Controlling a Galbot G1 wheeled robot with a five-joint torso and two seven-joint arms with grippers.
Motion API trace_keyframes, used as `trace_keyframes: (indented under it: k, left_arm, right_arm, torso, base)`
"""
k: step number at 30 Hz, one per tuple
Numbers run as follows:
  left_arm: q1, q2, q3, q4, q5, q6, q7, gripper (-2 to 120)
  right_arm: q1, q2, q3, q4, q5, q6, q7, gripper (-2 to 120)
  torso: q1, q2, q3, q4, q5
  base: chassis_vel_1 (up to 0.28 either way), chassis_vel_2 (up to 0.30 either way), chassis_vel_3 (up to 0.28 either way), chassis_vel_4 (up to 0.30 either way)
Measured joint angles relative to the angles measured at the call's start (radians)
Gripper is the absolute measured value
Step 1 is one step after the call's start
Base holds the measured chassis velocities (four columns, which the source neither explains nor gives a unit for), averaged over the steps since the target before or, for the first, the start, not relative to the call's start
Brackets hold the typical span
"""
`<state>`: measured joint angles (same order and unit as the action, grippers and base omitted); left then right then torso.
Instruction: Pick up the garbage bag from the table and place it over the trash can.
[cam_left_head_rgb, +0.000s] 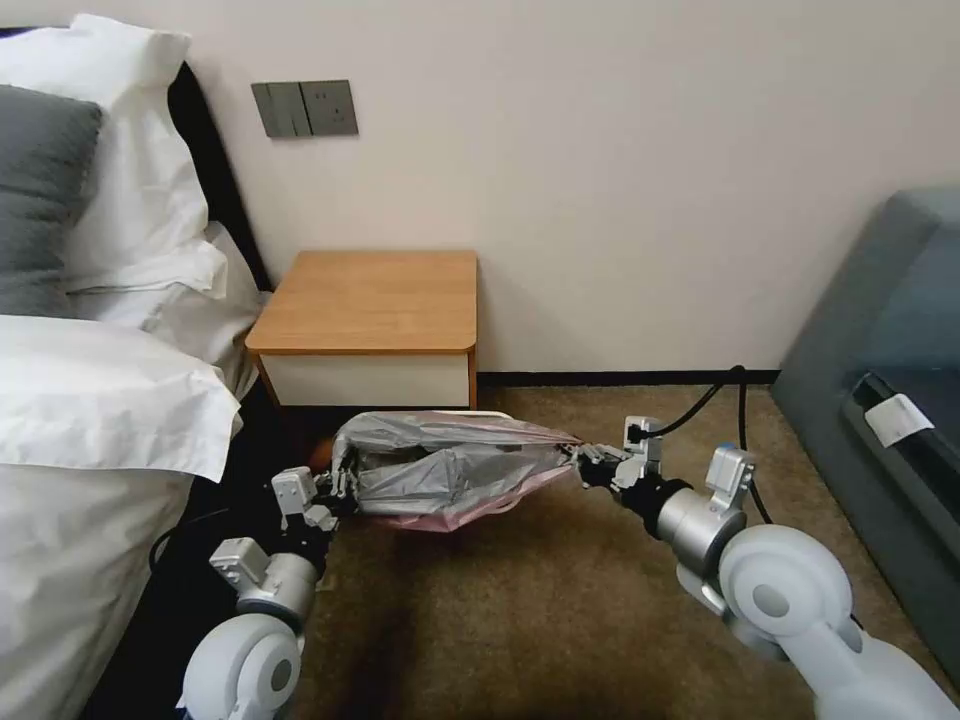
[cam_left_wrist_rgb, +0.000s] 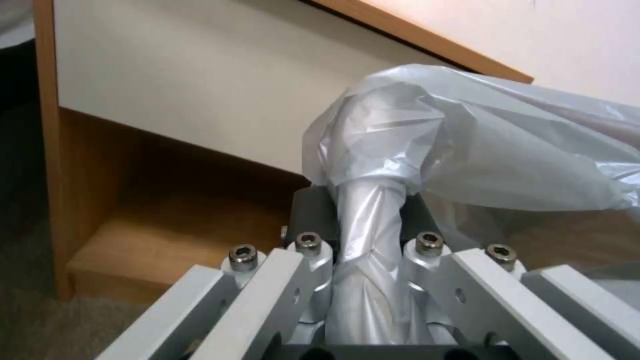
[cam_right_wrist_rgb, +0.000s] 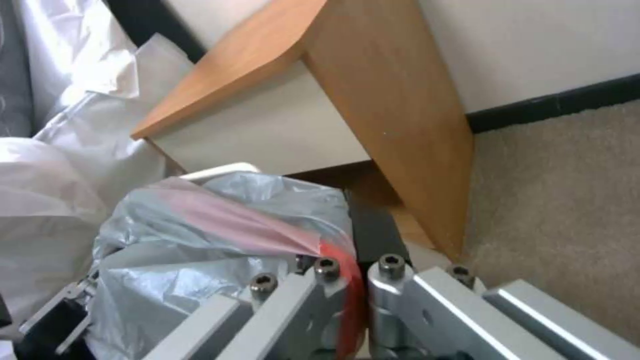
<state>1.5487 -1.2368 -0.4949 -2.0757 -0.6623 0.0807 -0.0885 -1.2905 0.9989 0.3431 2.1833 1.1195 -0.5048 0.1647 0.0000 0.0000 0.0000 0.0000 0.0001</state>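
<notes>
Grey crinkled plastic is stretched between the two arms: the garbage bag (cam_left_head_rgb: 450, 465), pink at its rim, is held in front of the worktop (cam_left_head_rgb: 372, 300), off its wooden top and well above the carpet. A sliver of cream rim from the trash can (cam_right_wrist_rgb: 220, 171) is glimpsed behind the bag in the right wrist view, so the bin is judged to sit beneath the spread plastic, close against the white drawer front. The step in hand is taken to be the draping of the bag's mouth over that rim. To do it well, the mouth should be kept taut and level between both grips, centred over the bin, and lowered evenly so that neither side slips inside. The left claw (cam_left_head_rgb: 338, 487) is clamped tight on a twisted rope of grey film, which is seen running between its fingers (cam_left_wrist_rgb: 313, 260) in the left wrist view. The right claw (cam_left_head_rgb: 583, 460) is likewise pinched nearly closed on the pink edge, bunched red between its fingers (cam_right_wrist_rgb: 327, 280). A tear at either pinch point is the risk if the film is overstretched.
</notes>
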Motion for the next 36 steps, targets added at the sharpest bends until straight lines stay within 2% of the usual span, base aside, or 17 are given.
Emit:
trace_keyframes:
  k: [7, 13, 14, 17, 18, 21, 22, 23, 26, 27, 29, 30, 32, 36]
  left_arm:
    - [0.002, -0.001, 0.000, 0.000, 0.002, 0.000, 0.002, 9]
    - [0.002, -0.001, 0.000, 0.000, 0.014, 0.000, 0.003, 9]
    - [0.002, -0.001, 0.000, 0.000, 0.014, 0.000, 0.003, 9]
    - [0.001, 0.000, -0.001, 0.000, 0.016, 0.000, 0.003, 9]
    - [0.001, 0.000, -0.001, 0.000, 0.016, 0.000, 0.003, 9]
    - [0.001, 0.001, -0.001, 0.000, 0.017, 0.000, 0.003, 9]
    - [0.000, 0.002, 0.000, 0.001, 0.020, 0.001, 0.003, 9]
    - [0.000, 0.002, 0.000, 0.001, 0.020, 0.001, 0.003, 9]
    - [-0.002, 0.001, 0.002, 0.004, 0.022, -0.001, 0.003, 9]
    - [-0.002, 0.001, 0.002, 0.004, 0.022, -0.001, 0.003, 9]
    - [-0.001, 0.001, 0.003, 0.004, 0.023, -0.007, 0.007, 9]
    - [-0.001, 0.001, 0.003, 0.004, 0.023, -0.007, 0.007, 9]
    - [0.000, 0.003, 0.002, 0.005, 0.027, -0.024, 0.021, 9]
    - [0.002, 0.008, -0.001, 0.009, 0.044, -0.066, 0.053, 9]
  right_arm:
    - [-0.010, 0.007, -0.005, 0.014, -0.014, 0.000, -0.030, 0]
    - [-0.032, -0.001, -0.003, 0.059, -0.060, 0.008, -0.083, 23]
    - [-0.032, -0.001, -0.003, 0.059, -0.060, 0.008, -0.083, 23]
    - [-0.056, -0.012, 0.008, 0.088, -0.098, 0.015, -0.112, 38]
    - [-0.056, -0.012, 0.008, 0.088, -0.098, 0.015, -0.112, 38]
    - [-0.078, -0.022, 0.014, 0.105, -0.137, 0.023, -0.134, 48]
    - [-0.109, -0.035, 0.035, 0.141, -0.178, 0.039, -0.175, 57]
    - [-0.109, -0.035, 0.035, 0.141, -0.178, 0.039, -0.175, 57]
    - [-0.138, -0.054, 0.076, 0.181, -0.183, 0.049, -0.216, 71]
    - [-0.138, -0.054, 0.076, 0.181, -0.183, 0.049, -0.216, 71]
    - [-0.152, -0.071, 0.117, 0.203, -0.161, 0.054, -0.244, 84]
    - [-0.152, -0.071, 0.117, 0.203, -0.161, 0.054, -0.244, 84]
    - [-0.145, -0.088, 0.140, 0.206, -0.137, 0.055, -0.266, 93]
    - [-0.100, -0.135, 0.141, 0.177, -0.110, 0.048, -0.283, 100]
  torso:
    - [0.000, 0.000, 0.000, 0.0000, -0.0001]
    - [0.000, 0.000, 0.000, 0.0000, 0.0000]
    - [0.000, 0.000, 0.000, 0.0000, 0.0000]
    - [0.000, 0.000, 0.000, 0.0001, -0.0001]
    - [0.000, 0.000, 0.000, 0.0001, -0.0001]
    - [0.000, 0.000, 0.000, 0.0000, -0.0001]
    - [0.000, 0.000, 0.000, 0.0000, 0.0000]
    - [0.000, 0.000, 0.000, 0.0000, 0.0000]
    - [0.000, 0.000, 0.000, 0.0000, 0.0000]
    - [0.000, 0.000, 0.000, 0.0000, 0.0000]
    - [0.000, 0.000, 0.000, -0.0001, -0.0001]
    - [0.000, 0.000, 0.000, -0.0001, -0.0001]
    - [0.000, 0.000, 0.000, -0.0002, -0.0001]
    - [0.000, 0.000, 0.000, -0.0002, 0.0001]
  base:
    - [0.000, 0.000, 0.000, 0.000]
    - [0.000, 0.000, 0.000, 0.000]
    - [0.000, 0.000, 0.000, 0.000]
    - [0.000, 0.000, 0.000, 0.000]
    - [0.000, 0.000, 0.000, 0.000]
    - [0.000, 0.000, 0.000, 0.000]
    - [0.000, 0.000, 0.000, 0.000]
    - [0.000, 0.000, 0.000, 0.000]
    - [0.000, 0.000, 0.000, 0.000]
    - [0.000, 0.000, 0.000, 0.000]
    - [0.000, 0.000, 0.000, 0.000]
    - [0.000, 0.000, 0.000, 0.000]
    - [0.000, 0.000, 0.000, 0.000]
    - [0.000, 0.000, 0.000, 0.000]
